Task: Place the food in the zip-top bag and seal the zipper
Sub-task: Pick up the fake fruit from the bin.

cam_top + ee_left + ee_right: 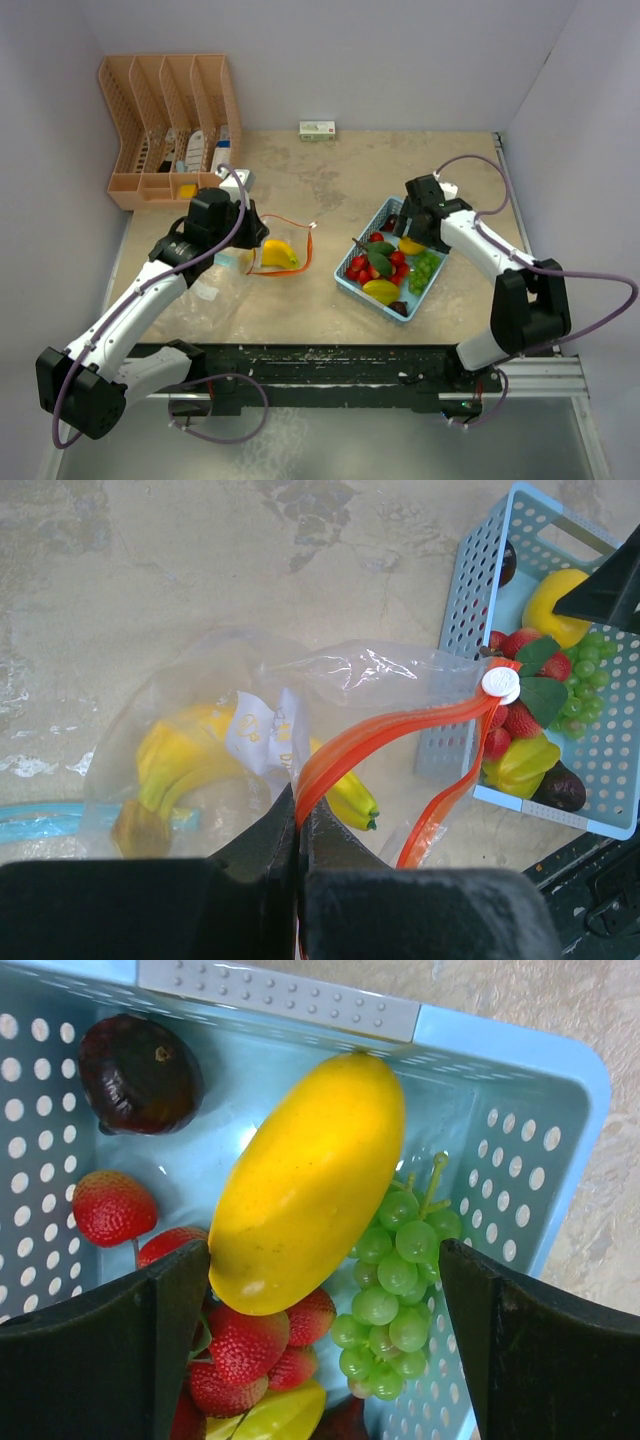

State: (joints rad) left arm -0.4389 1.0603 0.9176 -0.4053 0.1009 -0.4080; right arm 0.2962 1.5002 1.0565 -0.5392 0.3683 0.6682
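The left jaws are pinched shut on the orange zipper strip [380, 735] of the zip-top bag [330, 680]. The bag lies on the surface [150, 560] with its mouth toward the light-blue basket [455, 630]. A banana [180, 765] lies inside, its green tip pointing at the basket. The right jaws gape wide astride a yellow mango [300, 1180] in the basket, its long axis slanting across the gap, beside the grapes [395, 1280].

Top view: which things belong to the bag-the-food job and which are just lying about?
Job: zip-top bag, its orange zipper pinched by the left gripper, banana inside; yellow fruit, grapes, strawberries, dark purple fruit in the light-blue basket under the open right gripper.
Lying about: orange divider rack, small box by the back wall.
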